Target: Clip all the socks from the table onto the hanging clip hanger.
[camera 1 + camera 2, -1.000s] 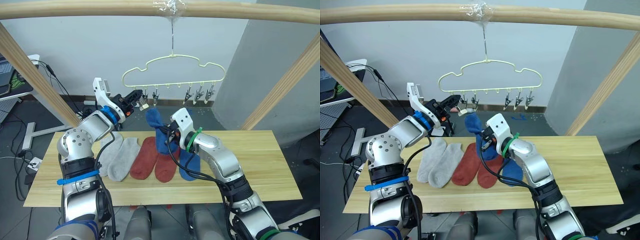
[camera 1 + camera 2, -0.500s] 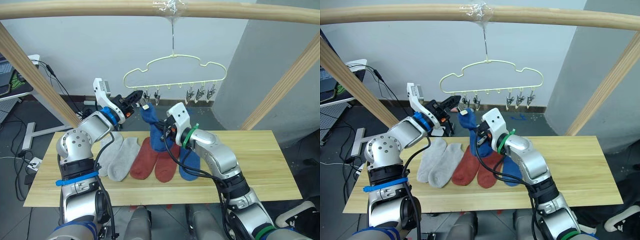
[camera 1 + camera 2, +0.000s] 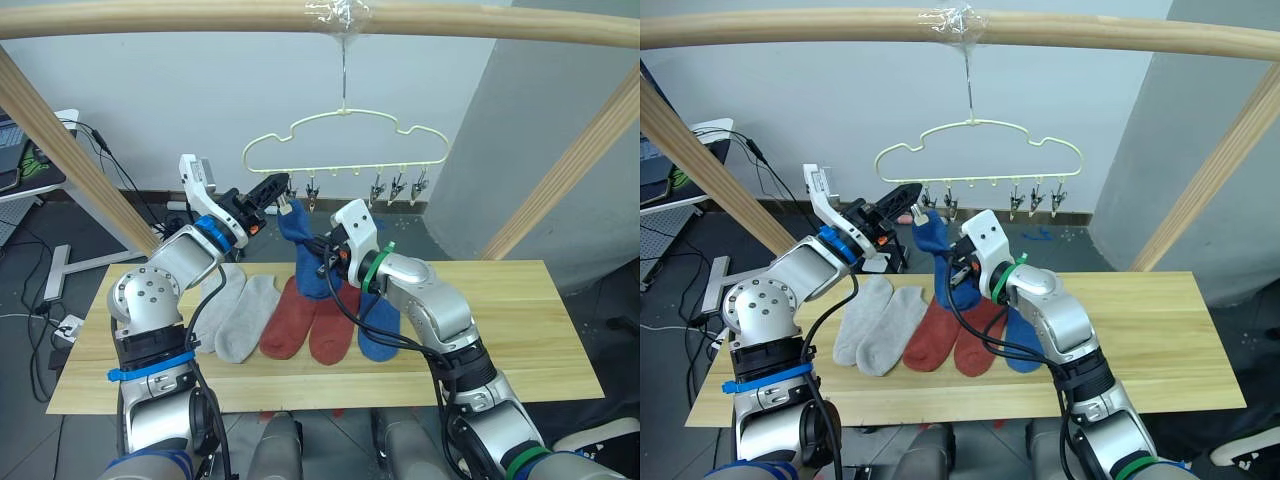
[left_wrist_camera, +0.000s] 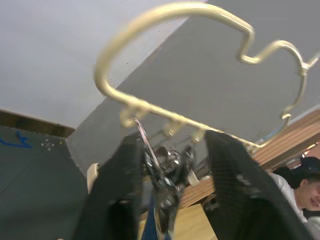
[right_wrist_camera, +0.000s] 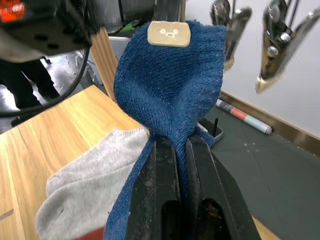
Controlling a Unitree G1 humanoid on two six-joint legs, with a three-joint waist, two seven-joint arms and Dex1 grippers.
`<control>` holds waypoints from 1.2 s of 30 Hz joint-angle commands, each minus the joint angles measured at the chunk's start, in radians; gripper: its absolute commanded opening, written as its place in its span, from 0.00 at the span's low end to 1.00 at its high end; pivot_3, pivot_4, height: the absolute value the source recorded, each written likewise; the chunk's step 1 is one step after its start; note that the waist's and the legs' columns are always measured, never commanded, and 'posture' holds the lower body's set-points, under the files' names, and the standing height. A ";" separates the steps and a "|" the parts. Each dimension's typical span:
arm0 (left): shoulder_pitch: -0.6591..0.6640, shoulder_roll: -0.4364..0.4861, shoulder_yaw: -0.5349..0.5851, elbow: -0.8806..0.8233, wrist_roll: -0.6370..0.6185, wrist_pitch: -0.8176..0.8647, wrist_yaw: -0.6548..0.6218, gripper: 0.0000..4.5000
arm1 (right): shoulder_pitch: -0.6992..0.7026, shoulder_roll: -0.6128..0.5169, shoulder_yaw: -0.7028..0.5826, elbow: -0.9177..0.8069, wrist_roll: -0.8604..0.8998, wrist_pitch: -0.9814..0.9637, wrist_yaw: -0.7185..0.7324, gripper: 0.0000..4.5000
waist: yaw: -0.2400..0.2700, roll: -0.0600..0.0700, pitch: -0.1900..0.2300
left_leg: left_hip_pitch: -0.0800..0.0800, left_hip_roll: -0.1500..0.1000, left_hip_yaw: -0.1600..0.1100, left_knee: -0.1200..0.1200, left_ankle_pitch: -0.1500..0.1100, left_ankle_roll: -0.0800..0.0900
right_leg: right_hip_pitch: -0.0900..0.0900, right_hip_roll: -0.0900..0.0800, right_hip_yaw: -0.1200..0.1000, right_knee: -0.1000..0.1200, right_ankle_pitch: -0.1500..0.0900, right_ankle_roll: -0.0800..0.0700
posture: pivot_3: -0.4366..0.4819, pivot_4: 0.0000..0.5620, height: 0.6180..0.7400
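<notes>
Between the right gripper's [image 5: 172, 150] closed jaws a soft, limp blue sock [image 5: 170, 85] hangs bunched, its cuff raised to the clip hanger's [image 3: 345, 150] endmost clip, which the left gripper's [image 4: 167, 165] jaws are letting go of, above the table [image 3: 520, 330].

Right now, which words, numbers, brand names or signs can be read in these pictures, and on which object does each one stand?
No readable text anywhere.
Small cream rubber clip tip on the blue knit sock held by the right hand: embossed marks, too blurred to read.
</notes>
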 commanded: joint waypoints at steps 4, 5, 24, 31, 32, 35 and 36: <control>0.035 0.059 0.066 -0.080 -0.090 0.024 0.036 0.97 | -0.023 0.013 -0.003 0.018 0.018 -0.031 0.009 0.00 | -0.001 0.000 0.000 | 0.000 0.000 0.000 0.000 0.000 0.000 | 0.000 0.000 0.000 0.000 0.000 0.000 | 0.56 0.40 1.00; 0.048 0.072 0.077 -0.091 -0.106 0.033 0.046 0.99 | -0.026 0.016 -0.002 0.027 0.018 -0.035 0.010 0.00 | -0.002 0.000 0.000 | 0.000 0.000 0.000 0.000 0.000 0.000 | 0.000 0.000 0.000 0.000 0.000 -0.001 | 0.56 0.40 1.00; 0.230 0.255 0.049 -0.283 -0.158 0.062 0.078 1.00 | -0.078 0.055 -0.034 0.249 0.028 -0.091 0.028 0.73 | 0.030 0.000 0.000 | 0.000 0.000 -0.001 -0.002 0.000 0.000 | -0.001 0.000 -0.002 -0.001 0.000 -0.003 | 0.63 0.39 1.00; 0.267 0.261 -0.073 -0.385 -0.071 0.014 0.059 1.00 | -0.012 -0.021 0.001 0.147 -0.034 -0.113 0.002 0.99 | 0.040 0.000 0.000 | 0.000 0.000 0.000 -0.002 0.000 0.000 | -0.001 0.000 -0.001 -0.001 -0.001 -0.003 | 0.60 0.38 1.00; 0.276 0.257 -0.102 -0.398 -0.028 -0.013 0.058 1.00 | 0.003 -0.038 0.002 0.111 -0.026 -0.095 0.016 0.99 | 0.040 0.000 0.000 | 0.000 0.000 0.000 -0.002 0.000 0.000 | -0.001 0.000 -0.001 -0.001 -0.001 -0.003 | 0.58 0.37 1.00; 0.272 0.211 -0.267 -0.406 0.228 -0.220 0.042 0.96 | 0.080 -0.153 -0.020 -0.093 0.005 -0.044 0.082 1.00 | 0.048 0.000 0.000 | 0.000 0.001 0.000 -0.003 0.000 0.000 | -0.002 0.000 -0.002 -0.001 -0.003 -0.005 | 0.57 0.37 1.00; 0.267 0.199 -0.336 -0.392 0.316 -0.294 0.028 0.92 | 0.103 -0.188 -0.042 -0.160 0.026 -0.031 0.101 1.00 | 0.054 0.000 0.000 | -0.001 0.001 0.000 -0.003 0.000 0.000 | -0.001 0.000 -0.002 -0.001 -0.004 -0.007 | 0.55 0.36 1.00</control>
